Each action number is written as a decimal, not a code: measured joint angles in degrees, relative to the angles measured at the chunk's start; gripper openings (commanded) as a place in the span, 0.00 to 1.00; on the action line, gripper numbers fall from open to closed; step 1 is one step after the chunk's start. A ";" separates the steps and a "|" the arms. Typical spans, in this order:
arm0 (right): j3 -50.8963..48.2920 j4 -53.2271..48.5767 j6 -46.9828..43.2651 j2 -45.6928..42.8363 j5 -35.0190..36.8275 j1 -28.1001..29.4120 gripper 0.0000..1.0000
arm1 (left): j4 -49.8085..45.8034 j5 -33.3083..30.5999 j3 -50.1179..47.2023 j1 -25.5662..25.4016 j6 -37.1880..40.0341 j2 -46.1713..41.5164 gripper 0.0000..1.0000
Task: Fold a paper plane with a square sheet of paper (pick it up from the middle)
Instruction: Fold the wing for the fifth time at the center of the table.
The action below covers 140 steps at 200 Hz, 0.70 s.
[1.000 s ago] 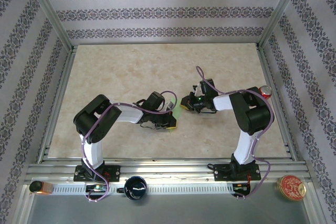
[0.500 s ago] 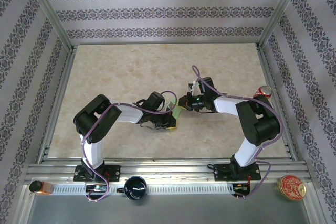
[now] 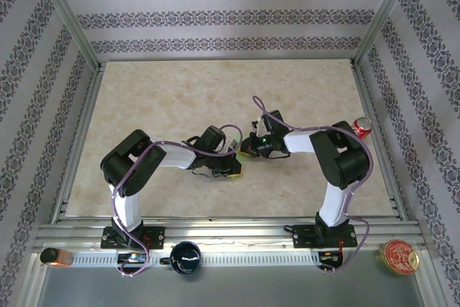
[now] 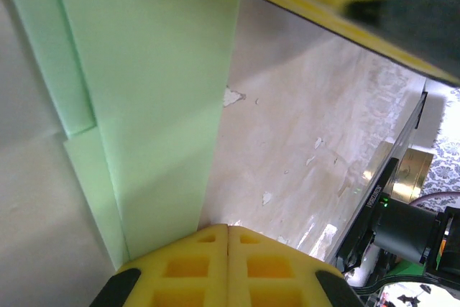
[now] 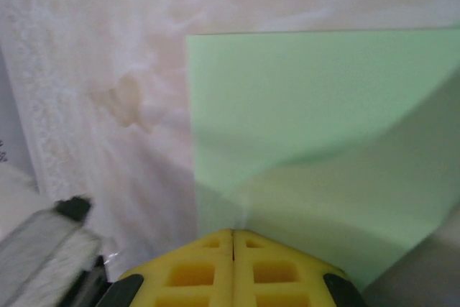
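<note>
Between left pincer [image 4: 228,236] and right pincer [image 5: 232,239], green paper [image 5: 302,106], largely hidden

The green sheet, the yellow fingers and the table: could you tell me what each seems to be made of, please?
The green sheet looks like thin matte paper: sharp fold edges, a soft curl. The fingers look like yellow moulded plastic or rubber, with a recessed grid. The table is marble-patterned and slightly glossy, perhaps laminate.

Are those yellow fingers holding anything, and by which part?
Only the right fingers pinch the folded light-green paper, at an edge; the left fingers are shut over its edge, holding nothing.
</note>
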 measured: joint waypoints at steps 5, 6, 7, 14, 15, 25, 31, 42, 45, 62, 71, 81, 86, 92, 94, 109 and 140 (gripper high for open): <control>0.00 0.04 0.02 0.11 -0.17 -0.13 0.02 | 0.02 0.02 0.00 0.00 0.00 0.00 0.00; 0.00 0.04 0.02 0.11 -0.20 -0.15 0.02 | 0.02 0.02 0.00 0.00 0.00 0.00 0.00; 0.00 0.02 0.00 0.11 -0.17 -0.22 0.02 | 0.02 0.04 0.00 0.00 0.00 0.00 0.00; 0.00 0.07 0.00 0.11 -0.20 -0.28 0.01 | 0.02 0.11 -0.02 0.00 0.00 -0.04 0.00; 0.00 0.07 0.00 0.11 -0.20 -0.28 0.01 | 0.02 0.11 -0.02 0.00 0.00 -0.04 0.00; -0.04 0.17 0.00 0.15 -0.24 -0.33 0.01 | 0.04 0.15 -0.28 0.00 -0.02 -0.22 0.01; -0.09 0.26 0.00 0.17 -0.26 -0.33 0.00 | 0.04 0.20 -0.55 0.00 -0.02 -0.42 0.01; -0.11 0.31 0.00 0.22 -0.31 -0.35 0.00 | 0.04 0.42 -1.44 0.00 -0.02 -1.03 0.01; -0.13 0.37 0.00 0.22 -0.31 -0.35 0.00 | 0.07 0.57 -1.70 0.00 -0.02 -1.18 0.01; -0.46 0.87 0.02 0.22 -0.70 -0.59 0.00 | 0.15 1.33 -3.34 0.00 -0.04 -2.25 0.02; -0.66 1.29 0.02 0.22 -0.92 -0.70 0.00 | 0.33 1.73 -4.46 0.00 -0.07 -2.95 0.02; -0.79 1.60 0.02 0.22 -1.09 -0.72 0.00 | 0.63 2.05 -5.55 0.00 -0.09 -3.61 0.01; -0.85 1.73 0.02 0.22 -1.11 -0.72 0.00 | 0.70 2.19 -6.03 0.00 -0.09 -3.93 0.01; -0.90 1.84 0.02 0.22 -1.16 -0.72 0.00 | 0.72 2.34 -6.56 0.00 -0.07 -4.31 0.01; -0.90 1.86 0.04 0.22 -1.16 -0.72 0.00 | 0.72 2.43 -6.73 0.00 -0.07 -4.42 0.01; -0.90 1.92 0.04 0.22 -1.18 -0.72 0.00 | 0.11 2.99 -7.80 -0.22 0.00 -5.40 0.00; -0.90 1.92 0.09 0.22 -1.22 -0.72 0.00 | -4.44 3.28 -8.83 -1.03 0.24 -9.22 0.00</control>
